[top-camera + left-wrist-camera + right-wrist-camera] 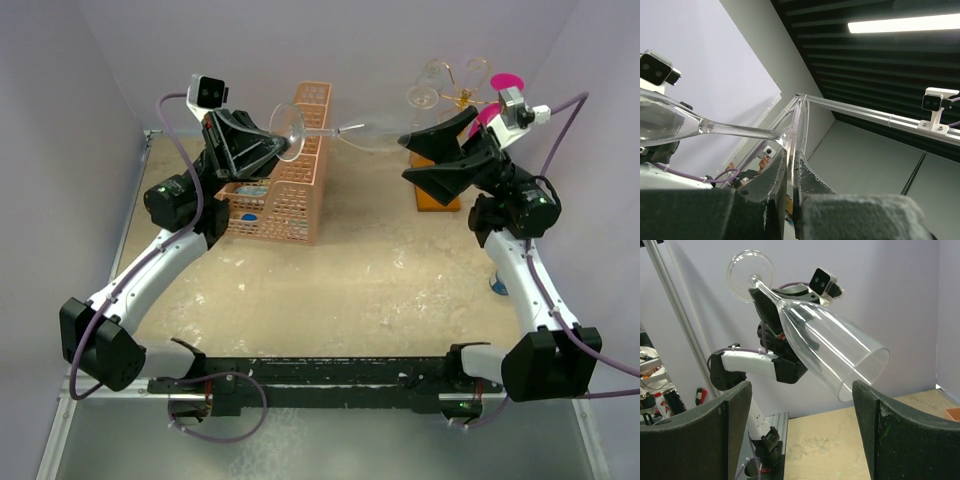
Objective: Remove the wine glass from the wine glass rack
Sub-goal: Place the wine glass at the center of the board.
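A clear wine glass [365, 134] hangs level in the air over the table's far middle. My left gripper [272, 143] is shut on its round foot [290, 130], and its bowl points right. In the left wrist view the foot [799, 127] stands edge-on between the dark pads, with the stem [740, 131] running left. My right gripper [432, 155] is open at the bowl's mouth. In the right wrist view the bowl [835, 355] hangs just above the gap between the wide-open fingers [740, 410]. The gold wire rack [458, 98] on its orange base [440, 195] stands behind the right gripper.
A peach plastic lattice basket [290, 205] stands under the left gripper, with a small item inside. Another clear glass [422, 97] hangs on the rack, and pink shapes [505, 80] show behind it. A small blue thing [497, 287] lies by the right arm. Pale lavender walls close in the table.
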`<state>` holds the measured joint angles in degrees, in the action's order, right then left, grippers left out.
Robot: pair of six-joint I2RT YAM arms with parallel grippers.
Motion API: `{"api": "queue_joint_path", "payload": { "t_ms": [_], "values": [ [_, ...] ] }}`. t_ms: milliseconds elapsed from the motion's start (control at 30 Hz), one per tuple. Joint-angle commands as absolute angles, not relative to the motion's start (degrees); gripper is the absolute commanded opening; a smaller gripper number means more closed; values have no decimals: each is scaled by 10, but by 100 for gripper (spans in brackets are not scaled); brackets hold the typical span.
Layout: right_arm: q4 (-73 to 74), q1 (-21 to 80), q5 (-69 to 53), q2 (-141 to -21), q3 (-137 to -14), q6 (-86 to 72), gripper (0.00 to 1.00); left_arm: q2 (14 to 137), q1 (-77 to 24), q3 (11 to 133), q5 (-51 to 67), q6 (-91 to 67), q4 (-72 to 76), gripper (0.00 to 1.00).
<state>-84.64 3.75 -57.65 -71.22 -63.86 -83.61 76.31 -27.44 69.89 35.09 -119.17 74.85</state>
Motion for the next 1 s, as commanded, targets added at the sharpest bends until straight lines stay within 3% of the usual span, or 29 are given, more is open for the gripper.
{"api": "queue_joint_path", "payload": {
  "t_ms": [0, 67, 233, 567, 967],
  "values": [
    [-884, 39, -556, -709, -673, -851, 83, 742, -272, 700, 332, -1211, 774, 0],
    [-888, 40, -556, -714, -681, -856, 81, 743, -272, 699, 330, -1215, 775, 0],
    [-931, 52, -549, -723, -695, -888, 66, 754, -272, 697, 315, -1251, 814, 0],
    [-1055, 80, -515, -741, -697, -996, 58, 777, -272, 688, 283, -1319, 889, 0],
    [-1085, 120, -504, -775, -754, -1003, 47, 784, -276, 680, 265, -1353, 912, 0]
  ]
}}
